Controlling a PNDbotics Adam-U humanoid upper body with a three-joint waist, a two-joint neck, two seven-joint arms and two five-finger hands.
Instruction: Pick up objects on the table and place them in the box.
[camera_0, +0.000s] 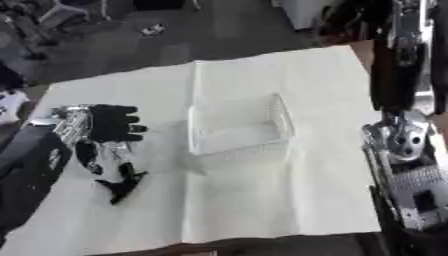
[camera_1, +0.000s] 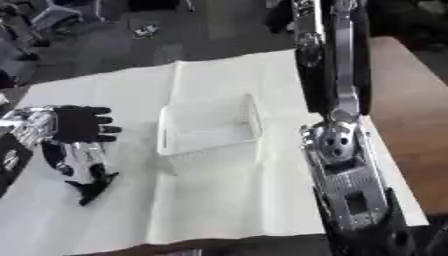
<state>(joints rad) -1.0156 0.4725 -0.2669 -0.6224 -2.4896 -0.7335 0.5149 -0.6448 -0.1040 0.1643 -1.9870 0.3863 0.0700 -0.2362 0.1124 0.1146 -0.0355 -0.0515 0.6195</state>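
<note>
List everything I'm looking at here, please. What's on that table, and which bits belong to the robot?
Cloth: one, white, creased, spread over the table.
Table: one, brown, showing bare along the right edge of the cloth.
Box: one, clear or white plastic, open-topped, near the middle of the cloth; nothing visible inside.
Loose objects to pick up: one, a clear thing with a black top like a spray head, on the cloth by the left hand.
Floor clutter: dark shapes beyond the far edge of the table, too unclear to name.
Left hand: one, black with silver parts, over the left side of the cloth, left of the box, fingers roughly straight, holding nothing.
Right arm: one, black and silver, reaching down the right side; its hand is out of sight.
</note>
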